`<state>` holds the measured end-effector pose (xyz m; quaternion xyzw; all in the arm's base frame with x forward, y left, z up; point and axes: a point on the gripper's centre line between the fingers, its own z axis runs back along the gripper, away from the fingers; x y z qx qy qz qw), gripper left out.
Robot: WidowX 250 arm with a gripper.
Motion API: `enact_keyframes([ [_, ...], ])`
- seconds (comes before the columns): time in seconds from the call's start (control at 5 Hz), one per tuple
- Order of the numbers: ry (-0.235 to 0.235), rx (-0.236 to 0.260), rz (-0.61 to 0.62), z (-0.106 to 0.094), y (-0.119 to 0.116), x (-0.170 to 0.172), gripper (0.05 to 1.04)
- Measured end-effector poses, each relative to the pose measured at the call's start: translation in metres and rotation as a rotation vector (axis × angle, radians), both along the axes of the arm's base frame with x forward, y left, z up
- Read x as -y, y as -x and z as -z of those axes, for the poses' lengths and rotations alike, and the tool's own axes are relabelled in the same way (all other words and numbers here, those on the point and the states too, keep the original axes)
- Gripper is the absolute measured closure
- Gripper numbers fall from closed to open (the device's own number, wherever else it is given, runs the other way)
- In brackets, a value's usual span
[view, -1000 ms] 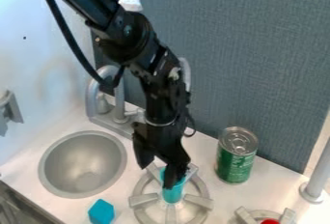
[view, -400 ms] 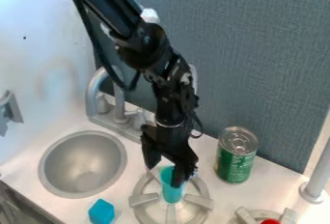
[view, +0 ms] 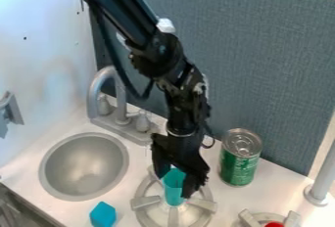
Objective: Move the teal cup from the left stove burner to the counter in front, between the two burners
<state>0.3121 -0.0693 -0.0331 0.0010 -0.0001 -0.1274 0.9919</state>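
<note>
The black gripper (view: 174,182) hangs over the left burner, its two fingers spread apart. One finger is at the upper left of a turquoise cup (view: 173,192), behind its rim. The other is at the cup's right side and overlaps its edge in the view; whether it touches cannot be told. The cup stands upright at the middle of the grey burner (view: 144,202). A blue block (view: 103,215) lies on the counter to the burner's left. Right of the gripper stands a green can (view: 238,165) with a silver top.
A round metal sink (view: 85,167) is at the left, with a grey faucet (view: 121,106) behind it. A blue-grey panel (view: 262,64) rises at the back. At the lower right are a second burner (view: 292,218) with a red object (view: 274,224) and a grey post (view: 322,177).
The arm and gripper have shifted right, so the fingers now flank the cup instead of one covering its front. Cup, block and can have stayed where they were.
</note>
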Motion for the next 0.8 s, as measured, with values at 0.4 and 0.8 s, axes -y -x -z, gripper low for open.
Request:
enact_keyframes([
  [0.4, -0.014, -0.006, 0.011, 0.005, -0.005, 0.006, 0.083],
  [0.8, -0.011, -0.038, 0.014, 0.015, -0.01, 0.009, 0.083],
])
